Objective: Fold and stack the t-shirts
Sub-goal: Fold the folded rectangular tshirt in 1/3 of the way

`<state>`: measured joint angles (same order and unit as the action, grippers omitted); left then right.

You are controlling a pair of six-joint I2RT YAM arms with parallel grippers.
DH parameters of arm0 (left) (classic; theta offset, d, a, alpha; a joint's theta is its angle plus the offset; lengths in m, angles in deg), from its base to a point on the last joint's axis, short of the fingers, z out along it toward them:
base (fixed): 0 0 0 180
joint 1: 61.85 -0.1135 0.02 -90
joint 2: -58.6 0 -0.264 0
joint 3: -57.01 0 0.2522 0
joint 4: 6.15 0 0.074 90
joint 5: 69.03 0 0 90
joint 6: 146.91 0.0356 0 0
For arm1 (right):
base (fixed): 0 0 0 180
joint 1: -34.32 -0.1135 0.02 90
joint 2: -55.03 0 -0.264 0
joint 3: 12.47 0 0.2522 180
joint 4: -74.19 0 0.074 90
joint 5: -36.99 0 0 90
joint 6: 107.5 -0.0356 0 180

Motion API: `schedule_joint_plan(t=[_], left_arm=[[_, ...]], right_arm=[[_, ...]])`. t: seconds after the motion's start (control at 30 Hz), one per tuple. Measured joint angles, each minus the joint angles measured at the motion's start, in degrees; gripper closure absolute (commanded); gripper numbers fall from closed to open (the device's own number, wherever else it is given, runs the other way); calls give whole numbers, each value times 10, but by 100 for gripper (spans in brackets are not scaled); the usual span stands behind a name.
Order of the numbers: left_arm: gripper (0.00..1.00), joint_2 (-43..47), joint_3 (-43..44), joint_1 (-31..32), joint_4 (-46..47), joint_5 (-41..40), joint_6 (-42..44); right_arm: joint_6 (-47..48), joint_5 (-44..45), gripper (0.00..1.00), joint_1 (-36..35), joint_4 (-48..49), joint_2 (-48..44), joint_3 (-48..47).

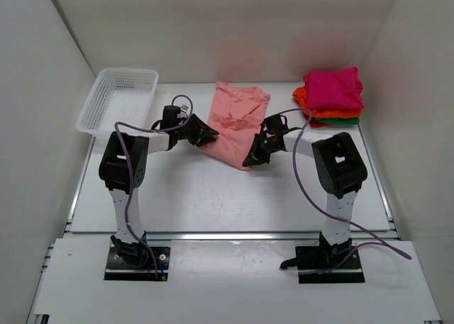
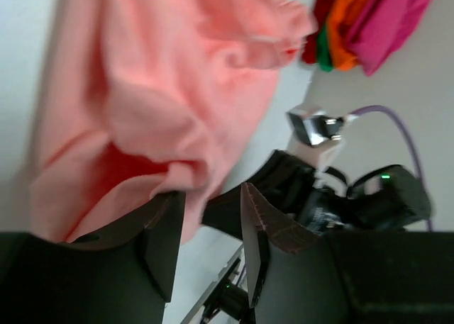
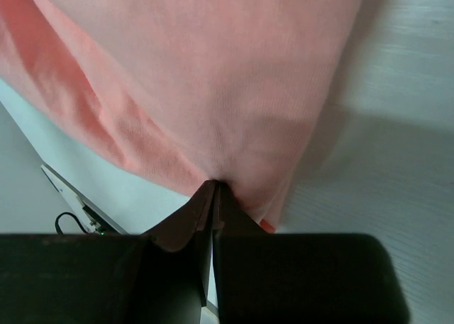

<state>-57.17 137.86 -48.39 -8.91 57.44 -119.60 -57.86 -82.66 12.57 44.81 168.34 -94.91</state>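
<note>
A light salmon-pink t-shirt (image 1: 237, 122) lies partly folded and rumpled in the middle of the table. My left gripper (image 1: 209, 134) is at its left edge. In the left wrist view this gripper (image 2: 211, 218) is open, and the pink cloth (image 2: 163, 90) hangs against the tip of its left finger (image 2: 164, 232). My right gripper (image 1: 250, 159) is at the shirt's near corner. In the right wrist view it (image 3: 213, 187) is shut on the pink shirt's edge (image 3: 213, 90). A stack of folded shirts (image 1: 332, 97) sits at the back right: magenta on top, then orange, green and red.
A white mesh basket (image 1: 129, 71) stands at the back left. White walls enclose the table on the left, back and right. The left wrist view shows the right arm (image 2: 340, 189) close beyond the shirt and the stack (image 2: 383, 19) farther off.
</note>
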Motion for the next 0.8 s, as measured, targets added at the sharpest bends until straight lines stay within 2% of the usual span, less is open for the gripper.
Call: schedule_joint_plan(t=[0.17,0.37,0.57,0.7,0.8], left_arm=[[53,4,-53,-2,-60,-3,26],[55,70,-124,-9,-163,-10,91],[55,127,-167,5,-220,-11,115],[54,162,-151,8,-235,-28,106],[53,168,-119,-7,-207,-45,89]], right_arm=[[15,-14,100,16,-18,9,-10],[41,-42,99,31,-45,33,-39],[71,-47,100,46,-68,48,-67],[92,-60,100,53,-85,60,-83],[106,-75,99,57,-90,66,-87]])
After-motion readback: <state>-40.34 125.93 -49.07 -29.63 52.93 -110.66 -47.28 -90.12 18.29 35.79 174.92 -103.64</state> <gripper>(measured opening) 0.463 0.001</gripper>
